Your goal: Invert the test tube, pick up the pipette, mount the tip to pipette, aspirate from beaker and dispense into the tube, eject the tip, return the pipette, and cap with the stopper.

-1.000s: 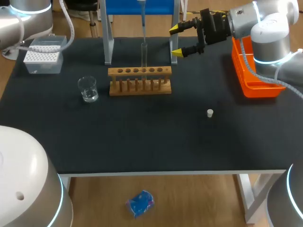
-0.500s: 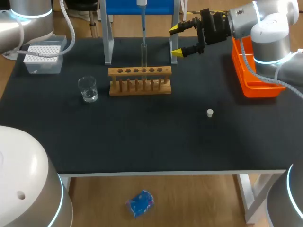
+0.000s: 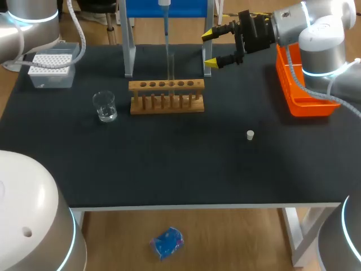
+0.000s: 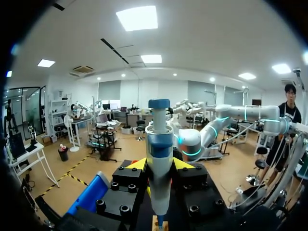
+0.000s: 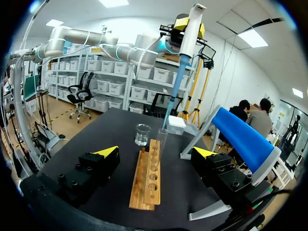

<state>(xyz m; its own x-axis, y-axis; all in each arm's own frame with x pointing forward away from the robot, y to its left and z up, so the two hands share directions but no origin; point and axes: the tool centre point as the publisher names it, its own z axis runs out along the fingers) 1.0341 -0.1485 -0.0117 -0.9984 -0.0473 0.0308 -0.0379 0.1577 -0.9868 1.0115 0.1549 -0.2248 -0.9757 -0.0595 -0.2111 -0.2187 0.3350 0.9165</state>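
Observation:
A clear test tube (image 3: 171,66) stands upright in the wooden rack (image 3: 166,97). Over it hangs the pipette (image 3: 166,25), its thin tip reaching down to the tube's mouth. In the left wrist view my left gripper (image 4: 160,166) is shut on the pipette (image 4: 159,154). The right wrist view shows that same pipette (image 5: 185,43) slanting down to the tube (image 5: 162,139). My right gripper (image 3: 208,48) stands open and empty just right of the rack's far end. The glass beaker (image 3: 105,106) sits left of the rack. A small white stopper (image 3: 250,134) lies on the mat to the right.
A white tip box (image 3: 52,69) stands at the far left corner. An orange bin (image 3: 299,90) sits at the right edge under my right arm. A metal stand with a blue panel (image 3: 166,8) rises behind the rack.
The pipette has drifted slightly left above the tube. My left arm has barely moved. The right arm has stayed put.

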